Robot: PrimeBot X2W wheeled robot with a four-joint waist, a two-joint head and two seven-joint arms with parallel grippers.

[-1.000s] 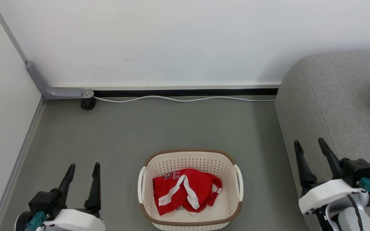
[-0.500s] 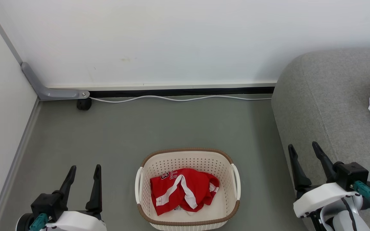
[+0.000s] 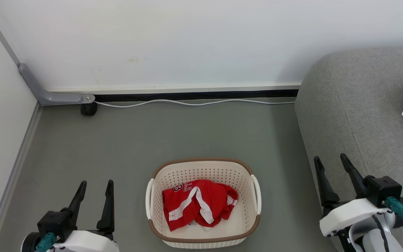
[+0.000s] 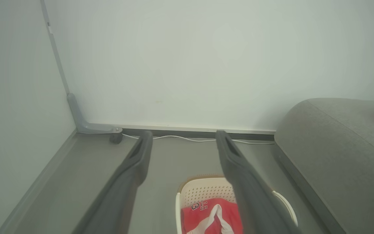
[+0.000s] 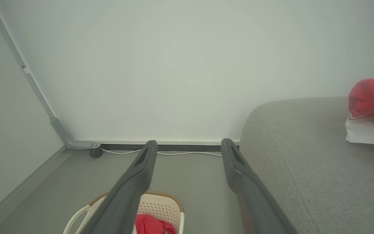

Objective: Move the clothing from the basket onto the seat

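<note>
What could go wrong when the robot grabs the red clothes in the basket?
The red clothing lies crumpled in the basket, so a gripper might pinch just one fold and drop it. The grab could also catch the basket's holes and drag it. The right gripper hangs close to the sofa edge and might bump it.

I get a bright, even, sharp head view; soft shadow on the wall (image 3: 289,73) beside the sofa (image 3: 355,112). Wrist views hazy, greenish; close fingers (image 4: 125,191) and red garment (image 5: 370,97) blurred.
</note>
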